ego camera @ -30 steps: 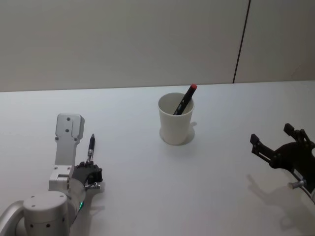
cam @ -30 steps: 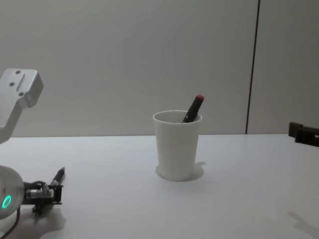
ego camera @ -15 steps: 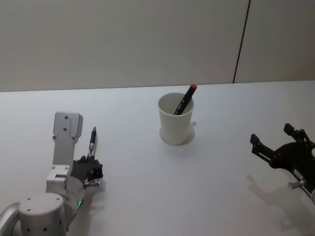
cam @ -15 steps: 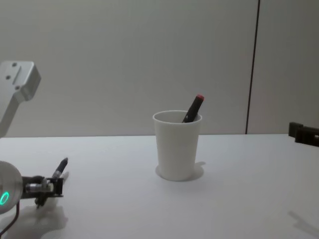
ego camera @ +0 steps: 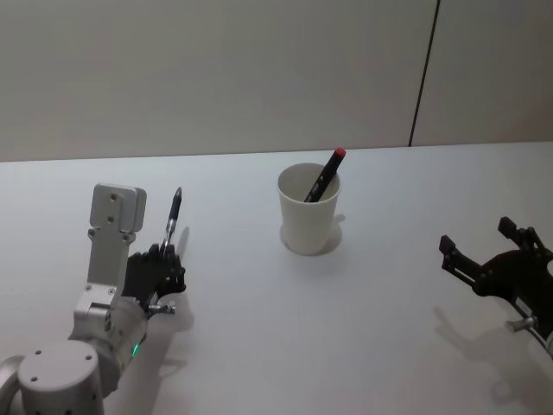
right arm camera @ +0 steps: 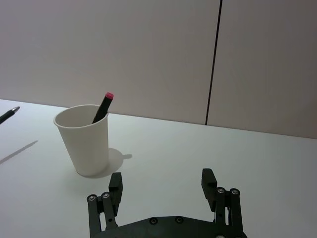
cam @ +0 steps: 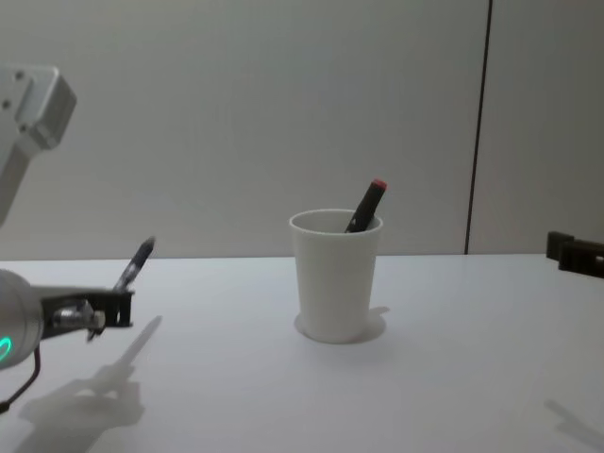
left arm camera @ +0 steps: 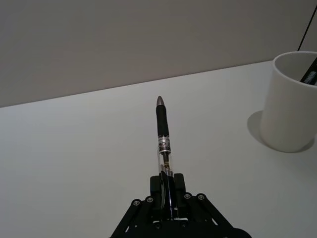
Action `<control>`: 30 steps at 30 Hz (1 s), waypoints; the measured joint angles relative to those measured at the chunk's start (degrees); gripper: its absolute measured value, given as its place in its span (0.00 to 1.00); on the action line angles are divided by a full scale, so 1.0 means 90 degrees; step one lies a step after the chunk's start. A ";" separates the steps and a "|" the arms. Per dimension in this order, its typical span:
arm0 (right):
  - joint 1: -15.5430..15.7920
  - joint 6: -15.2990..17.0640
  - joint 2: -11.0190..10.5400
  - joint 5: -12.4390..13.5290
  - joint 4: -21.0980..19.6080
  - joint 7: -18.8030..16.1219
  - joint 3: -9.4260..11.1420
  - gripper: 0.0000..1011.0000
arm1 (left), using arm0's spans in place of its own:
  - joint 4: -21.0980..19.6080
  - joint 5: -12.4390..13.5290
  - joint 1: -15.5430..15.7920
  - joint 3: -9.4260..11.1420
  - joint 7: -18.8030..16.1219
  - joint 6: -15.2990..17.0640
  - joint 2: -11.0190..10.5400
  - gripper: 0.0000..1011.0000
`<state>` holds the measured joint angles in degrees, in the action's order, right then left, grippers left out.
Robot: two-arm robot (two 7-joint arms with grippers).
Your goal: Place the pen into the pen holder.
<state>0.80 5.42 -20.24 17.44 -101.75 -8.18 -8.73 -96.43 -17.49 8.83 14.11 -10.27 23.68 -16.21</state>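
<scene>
White pen holder (ego camera: 307,232) keeps red-tipped pen (ego camera: 326,179); left gripper (ego camera: 166,252) clenches second pen (ego camera: 174,215) (ballpoint, apparently), right gripper's (right arm camera: 162,178) jaws gape.

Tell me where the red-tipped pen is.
Head view: the red-tipped pen leans inside the white cup mid-table, right of the left claw holding another pen.

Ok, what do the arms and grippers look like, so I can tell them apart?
The left arm is silver-grey: boxy casing, round screwed joint cap, green light. The left gripper is black linkage with small silver screws. The right gripper is black too, two blocky fingers, same screws.
</scene>
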 joint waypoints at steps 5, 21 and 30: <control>0.0000 0.0000 0.0000 0.0000 0.0000 0.0000 0.0000 0.99 | 0.0001 0.0145 -0.0001 -0.0030 0.0477 -0.0453 -0.0102 0.17; 0.0000 0.0000 0.0000 0.0000 0.0000 0.0000 0.0000 0.99 | 0.0171 0.0289 0.0131 -0.0156 0.2082 -0.1621 -0.0396 0.17; 0.0000 0.0000 0.0000 0.0000 0.0000 0.0000 0.0000 0.99 | 0.0367 0.0243 0.0323 -0.0219 0.3188 -0.2149 -0.0533 0.17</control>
<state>0.80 5.42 -20.24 17.43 -101.75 -8.18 -8.73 -93.12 -15.30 11.74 12.13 18.43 4.33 -21.01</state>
